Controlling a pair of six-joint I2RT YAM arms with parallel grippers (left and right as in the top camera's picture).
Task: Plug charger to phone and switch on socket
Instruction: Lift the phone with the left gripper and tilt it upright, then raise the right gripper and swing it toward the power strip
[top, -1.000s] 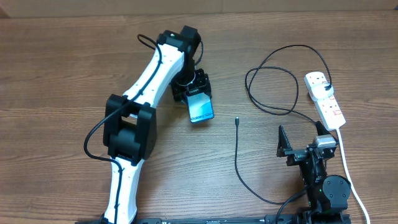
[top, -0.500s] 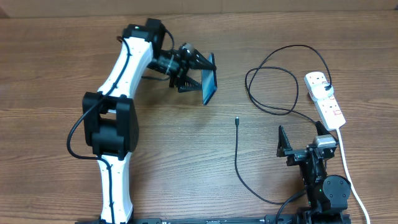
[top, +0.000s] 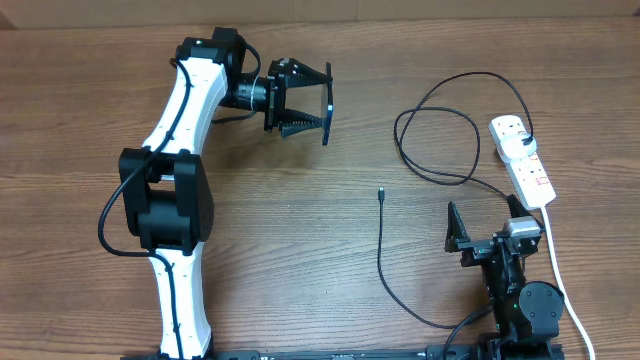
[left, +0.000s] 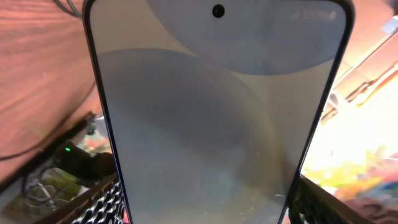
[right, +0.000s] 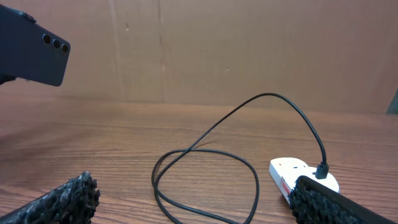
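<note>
My left gripper (top: 315, 98) is shut on the phone (top: 327, 118) and holds it above the table at the back centre, edge-on from overhead. In the left wrist view the phone's pale screen (left: 217, 118) fills the frame between my fingers (left: 211, 214). Its dark back shows in the right wrist view (right: 31, 28). The charger cable (top: 380, 255) lies on the table with its connector tip (top: 381, 192) free at centre right, and loops (right: 205, 180) to the socket (top: 525, 165). My right gripper (top: 485, 222) is open and empty near the front right (right: 199, 211).
The white power strip (right: 305, 174) lies along the right edge with a white plug adapter at its far end and red switches. Its white cord (top: 560, 270) runs forward past my right arm. The table is brown wood.
My left arm has lifted the phone off the table, swung it back and turned it from screen-up to edge-on. The right arm and the cable have not moved.
</note>
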